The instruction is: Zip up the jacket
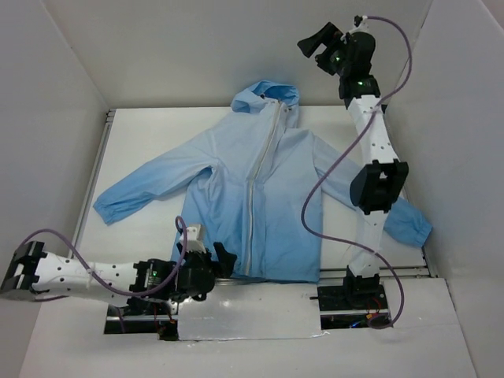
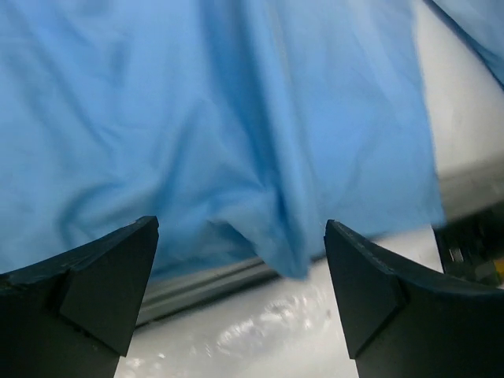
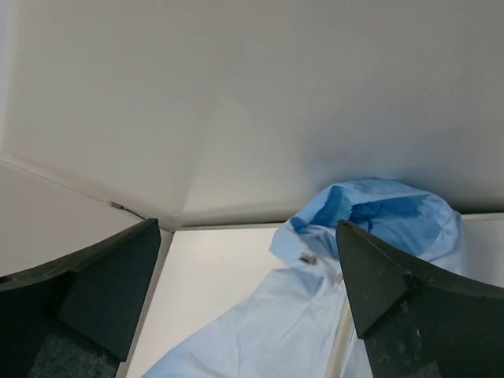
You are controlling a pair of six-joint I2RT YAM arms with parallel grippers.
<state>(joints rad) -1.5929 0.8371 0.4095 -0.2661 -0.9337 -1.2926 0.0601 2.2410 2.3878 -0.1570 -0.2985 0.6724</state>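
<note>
The light sky-blue hooded jacket (image 1: 260, 197) lies spread flat on the table, hood at the far end, sleeves out to both sides, its white front zipper (image 1: 257, 189) running down the middle. My left gripper (image 1: 219, 260) is open and empty at the jacket's near hem, left of the zipper's bottom; in the left wrist view the blue hem (image 2: 260, 157) hangs just beyond the fingers (image 2: 102, 291). My right gripper (image 1: 313, 39) is open and empty, raised high above the table behind the hood (image 3: 394, 216).
White enclosure walls (image 1: 71, 94) stand on the left, back and right. A metal rail (image 2: 213, 279) runs along the table's near edge under the hem. The right arm (image 1: 376, 181) stretches over the jacket's right sleeve. Cables loop from both arms.
</note>
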